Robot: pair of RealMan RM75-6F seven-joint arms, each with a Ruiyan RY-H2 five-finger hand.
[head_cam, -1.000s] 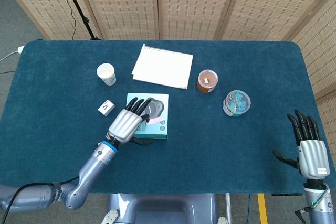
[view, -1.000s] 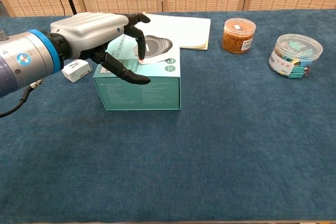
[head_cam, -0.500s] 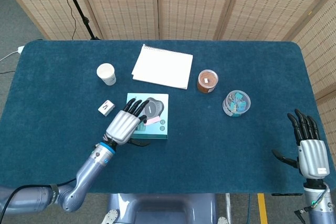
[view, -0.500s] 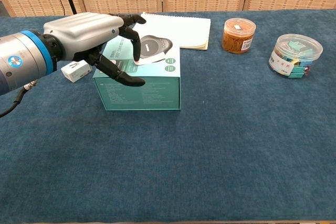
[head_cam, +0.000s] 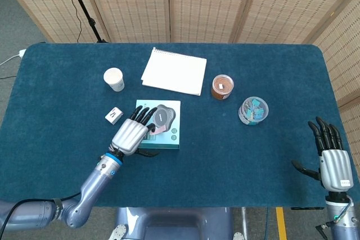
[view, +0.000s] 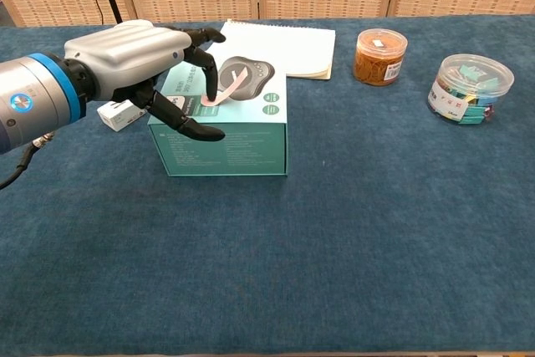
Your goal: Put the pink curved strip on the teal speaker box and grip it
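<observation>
Left hand [view: 142, 60] at left of chest view, over the teal cardboard speaker box [view: 224, 127]; fingertips touch the pink curved strip [view: 226, 87] lying on the box top, firm pinch not confirmable. Judgement: close slowly on the strip's near end, avoid nudging the box. Right hand [head_cam: 333, 158] lower right of head view, spread, holding nothing, above the blue counter [head_cam: 236, 155]
</observation>
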